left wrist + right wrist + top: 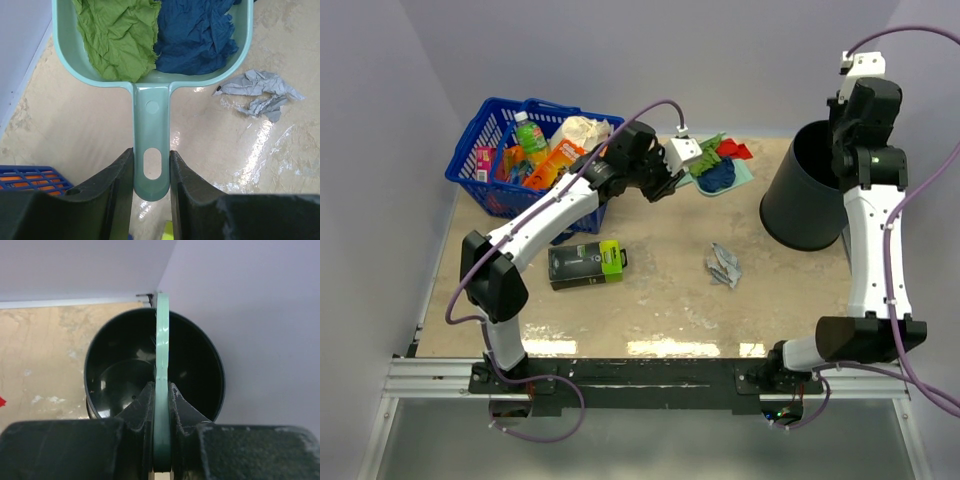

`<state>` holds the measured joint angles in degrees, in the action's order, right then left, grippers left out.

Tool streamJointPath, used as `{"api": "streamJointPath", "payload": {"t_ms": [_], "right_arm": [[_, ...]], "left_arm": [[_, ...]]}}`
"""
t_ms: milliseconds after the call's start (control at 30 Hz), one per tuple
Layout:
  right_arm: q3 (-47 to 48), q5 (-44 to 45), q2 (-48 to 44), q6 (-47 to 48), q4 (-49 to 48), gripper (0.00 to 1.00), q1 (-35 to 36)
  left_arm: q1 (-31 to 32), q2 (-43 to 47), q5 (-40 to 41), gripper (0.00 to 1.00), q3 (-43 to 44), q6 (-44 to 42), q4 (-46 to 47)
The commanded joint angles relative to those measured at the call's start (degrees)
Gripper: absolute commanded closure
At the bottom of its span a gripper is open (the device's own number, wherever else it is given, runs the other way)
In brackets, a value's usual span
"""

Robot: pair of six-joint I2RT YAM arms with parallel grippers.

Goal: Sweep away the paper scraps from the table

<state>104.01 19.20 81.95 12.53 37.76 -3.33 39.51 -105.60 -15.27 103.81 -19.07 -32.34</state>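
The left gripper (151, 165) clamps the teal dustpan (151, 107) by its handle at the table's (660, 300) 12 o'clock. Green and blue paper scraps (117, 35) lie inside, and a grey wad (724, 265) rests on the tabletop at its 3 o'clock. At 2 o'clock, the right gripper (161, 400) pinches a thin teal strip (162, 340) above the black bin (120, 370).

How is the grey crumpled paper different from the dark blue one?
The grey scrap is pale; the dark blue scrap is deep-coloured. The grey scrap lies on the bare table, while the dark blue scrap sits inside the dustpan. The grey scrap lies alone; the dark blue scrap touches a green scrap. Both are crumpled paper.
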Motion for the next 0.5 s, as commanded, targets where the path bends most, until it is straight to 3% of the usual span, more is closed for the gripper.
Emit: {"api": "streamJointPath", "payload": {"t_ms": [0, 467], "right_arm": [[-1.17, -0.29, 0.93, -4.79, 2.93, 1.0, -1.67], [-1.79, -13.75, 6.38, -15.86, 9.96, 1.0, -2.2]], "left_arm": [[0.04, 3.65, -1.08, 1.0, -1.41, 0.88, 1.66], [0.04, 4.7, -0.64, 1.0, -3.88, 1.14, 2.01]]}}
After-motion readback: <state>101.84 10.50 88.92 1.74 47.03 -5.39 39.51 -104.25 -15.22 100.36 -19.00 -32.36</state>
